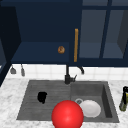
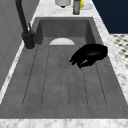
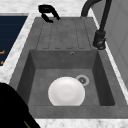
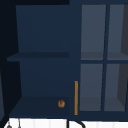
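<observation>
Left hand: black, hovering low over the ribbed drainboard, toward its front edge. Fingers loosely bent and drooping, relaxed, closed on nothing. Contact with the ribs not confirmable from the left side view, though seemingly just clear of them.

Far left, on the tiled wall: two hanging utensils, small, kind not readable.

Left and front: marbled surface, framing the grey sink.

Above, left to centre: open dark-blue wall cabinet, with a small round brown item on its lower shelf, just beside a vertical orange door handle.

Centre: black faucet at the back rim, standing at the line between drainboard and basin.

Centre front: large red ball, overlapping the sink's front rim in the front view; true position not judged.

Right of centre: white plate lying flat on the basin floor, beside the drain, well apart from the hand.

Far right: dark bottle, upright on the surface beside the sink.

Stage, as judged: free hover, nothing gripped, drainboard the nearest thing. Requirement for any grasp from here: travel rightward past the faucet line and down into the basin for the plate, with fingers spread wider first; a flat plate likely hard to lift off the floor without getting under its rim.
</observation>
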Controlling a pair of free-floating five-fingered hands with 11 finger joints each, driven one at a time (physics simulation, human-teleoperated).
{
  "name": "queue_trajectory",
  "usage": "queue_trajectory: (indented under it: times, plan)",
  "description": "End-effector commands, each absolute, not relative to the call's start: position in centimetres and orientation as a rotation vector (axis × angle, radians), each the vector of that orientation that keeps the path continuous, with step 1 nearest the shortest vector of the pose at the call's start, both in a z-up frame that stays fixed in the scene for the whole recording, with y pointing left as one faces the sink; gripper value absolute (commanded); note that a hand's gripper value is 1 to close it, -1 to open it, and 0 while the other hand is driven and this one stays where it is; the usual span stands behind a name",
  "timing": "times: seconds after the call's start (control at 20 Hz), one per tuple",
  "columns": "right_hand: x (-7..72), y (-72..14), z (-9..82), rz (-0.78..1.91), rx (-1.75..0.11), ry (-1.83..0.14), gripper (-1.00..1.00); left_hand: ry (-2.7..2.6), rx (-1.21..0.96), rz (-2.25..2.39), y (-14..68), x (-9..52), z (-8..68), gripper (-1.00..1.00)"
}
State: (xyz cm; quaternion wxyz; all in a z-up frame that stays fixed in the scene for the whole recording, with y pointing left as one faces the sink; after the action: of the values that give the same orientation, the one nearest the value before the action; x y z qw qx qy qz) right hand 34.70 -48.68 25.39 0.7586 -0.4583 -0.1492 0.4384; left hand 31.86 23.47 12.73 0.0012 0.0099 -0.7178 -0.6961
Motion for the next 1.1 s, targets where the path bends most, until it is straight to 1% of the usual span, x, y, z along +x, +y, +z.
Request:
queue_trajectory:
  times: [0.0,0.2,0.45,0.6,0.7,0.85,1.05]
  plan:
    - [36.3,-49.6,25.3,1.011,-0.983,-0.333,-1.00,-2.253,0.031,-2.185,23.5,31.9,12.7,0.00]
    - [37.7,-50.5,25.0,1.002,-0.963,-0.345,-1.00,-2.253,0.031,-2.185,23.5,31.9,12.7,0.00]
    - [39.0,-50.7,23.4,1.064,-0.930,-0.337,-1.00,-2.253,0.031,-2.185,23.5,31.9,12.7,0.00]
    - [39.4,-50.9,22.9,1.070,-0.840,-0.348,-1.00,-2.253,0.031,-2.185,23.5,31.9,12.7,0.00]
    - [39.9,-51.4,23.1,1.083,-0.804,-0.314,-1.00,-2.253,0.031,-2.185,23.5,31.9,12.7,0.00]
    - [39.8,-51.1,23.2,1.091,-0.806,-0.281,-1.00,-2.253,0.031,-2.185,23.5,31.9,12.7,0.00]
    - [39.8,-51.0,22.8,1.115,-0.720,-0.248,-1.00,-2.253,0.031,-2.185,23.5,31.9,12.7,0.00]
